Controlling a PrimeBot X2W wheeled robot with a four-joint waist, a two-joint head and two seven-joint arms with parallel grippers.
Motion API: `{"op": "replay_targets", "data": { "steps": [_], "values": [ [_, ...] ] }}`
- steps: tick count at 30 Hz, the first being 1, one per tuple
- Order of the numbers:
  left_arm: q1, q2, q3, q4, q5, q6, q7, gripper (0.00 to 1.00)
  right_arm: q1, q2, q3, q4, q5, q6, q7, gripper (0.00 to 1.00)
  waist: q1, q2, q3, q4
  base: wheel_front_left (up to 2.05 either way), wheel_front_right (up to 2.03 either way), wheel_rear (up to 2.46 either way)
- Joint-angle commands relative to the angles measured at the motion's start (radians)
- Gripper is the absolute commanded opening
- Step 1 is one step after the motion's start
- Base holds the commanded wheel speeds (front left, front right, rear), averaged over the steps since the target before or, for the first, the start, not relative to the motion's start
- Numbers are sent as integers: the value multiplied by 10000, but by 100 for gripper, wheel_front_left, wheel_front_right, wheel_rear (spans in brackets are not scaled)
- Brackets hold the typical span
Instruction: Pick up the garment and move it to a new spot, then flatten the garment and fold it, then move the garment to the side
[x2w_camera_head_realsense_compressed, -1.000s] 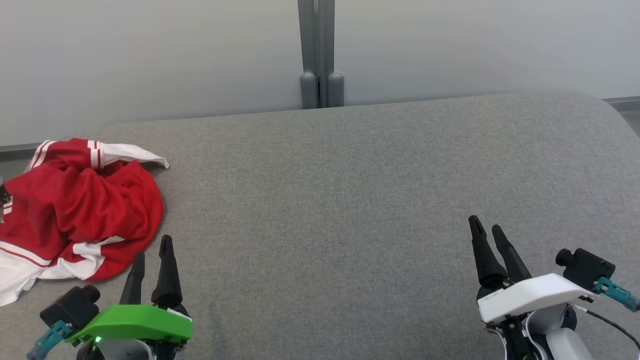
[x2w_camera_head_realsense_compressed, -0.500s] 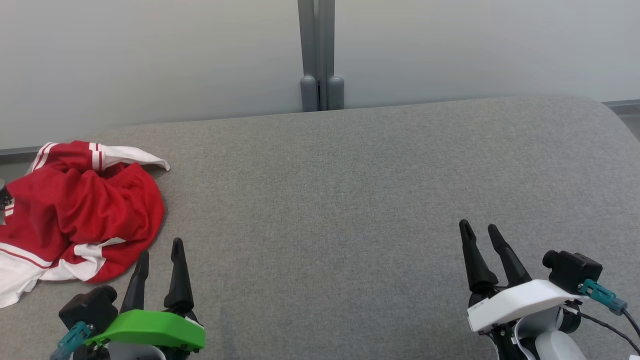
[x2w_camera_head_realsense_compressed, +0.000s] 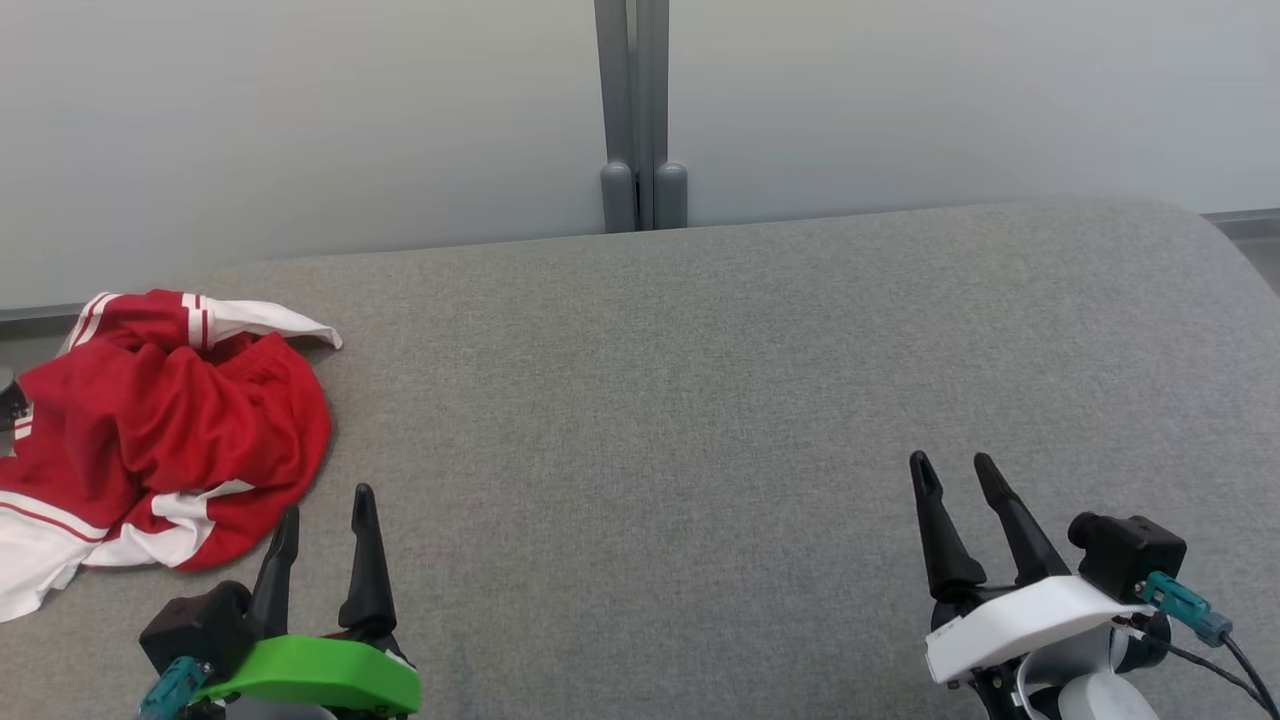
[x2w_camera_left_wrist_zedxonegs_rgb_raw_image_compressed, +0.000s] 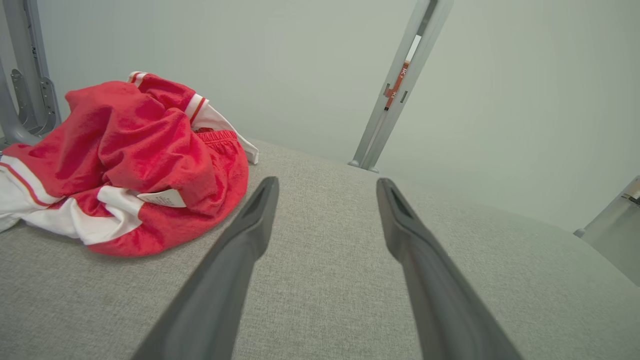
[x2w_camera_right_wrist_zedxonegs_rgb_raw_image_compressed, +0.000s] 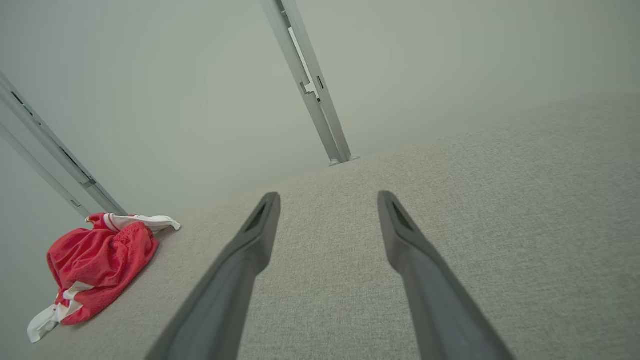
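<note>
A crumpled red garment (x2w_camera_head_realsense_compressed: 165, 430) with white stripes and white panels lies bunched at the far left of the grey fabric surface (x2w_camera_head_realsense_compressed: 680, 400). The left wrist view shows the garment (x2w_camera_left_wrist_zedxonegs_rgb_raw_image_compressed: 135, 150) up close, a small white label on its near side. My left gripper (x2w_camera_head_realsense_compressed: 327, 503) stands open just to the right of the garment's near edge, apart from it, fingers empty. My right gripper (x2w_camera_head_realsense_compressed: 952, 466) is open at the lower right, far from the cloth. In the right wrist view the garment (x2w_camera_right_wrist_zedxonegs_rgb_raw_image_compressed: 97, 260) lies far off to the left.
A pale wall rises behind the surface, with a grey vertical post (x2w_camera_head_realsense_compressed: 637, 110) at its middle. The surface's right end (x2w_camera_head_realsense_compressed: 1230, 260) curves away. Another metal frame (x2w_camera_left_wrist_zedxonegs_rgb_raw_image_compressed: 25, 90) stands behind the garment at the left.
Both grippers have drawn back toward the bottom of the head view, the left one shifting slightly right. The picture has shifted down a little. The garment lies as before.
</note>
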Motion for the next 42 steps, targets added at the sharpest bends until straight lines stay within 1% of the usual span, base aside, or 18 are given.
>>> {"op": "replay_targets", "data": {
  "steps": [1,5,8,23,27,33,42],
  "values": [
    [62,17,37,-119,321,-67,-105,100,0,-51,55,-96,-267,27,-124,100,0,0,-16,-2,0,0,0],
    [117,-37,66,-74,735,-137,-201,100,32,-54,107,-50,-605,27,-212,100,0,0,-46,0,0,0,0],
    [147,-82,86,-42,1011,-198,-265,100,78,-55,103,-2,-601,27,-286,100,0,0,-69,5,0,0,0],
    [313,-238,227,291,2149,-551,-591,100,185,-64,495,82,-1719,29,-606,100,0,0,-151,-10,0,0,0],
    [350,-261,255,289,2414,-582,-671,100,212,-65,573,127,-2005,27,-679,100,0,0,-177,-6,0,0,0],
    [392,-288,316,340,2676,-753,-795,100,249,-67,654,173,-2447,22,-804,100,0,0,-224,-7,0,0,0],
    [460,-293,226,377,3125,-817,-947,100,291,-71,747,169,-3146,21,-964,100,0,0,-272,-8,0,0,0]
  ]
}}
